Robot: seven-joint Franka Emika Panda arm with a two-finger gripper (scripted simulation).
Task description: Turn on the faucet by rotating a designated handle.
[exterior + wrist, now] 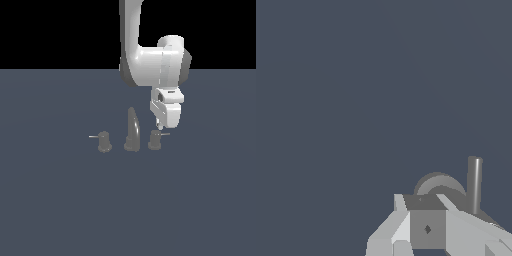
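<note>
The gripper (159,125) hangs just above the handle (155,140), the stubby knob on the exterior view's right of the faucet (131,135), with its fingertips close to the knob's thin rod (164,133). To do this step well, I judge the fingers should come down beside the rod near its outer end, where a sideways push gives the most turning, then sweep in an arc about the knob's axis rather than in a straight line, so that the rod does not slip off the finger.

In the wrist view the gripper (428,227) shows its fingers drawn close together with nothing between them; it looks nearly closed, and it grips nothing. Whether a finger already touches the rod (474,182) cannot be told.

The faucet stands near the middle of the dark floor, spout (132,127) between its two knobs; the twin knob (103,141) is well apart from the gripper.
</note>
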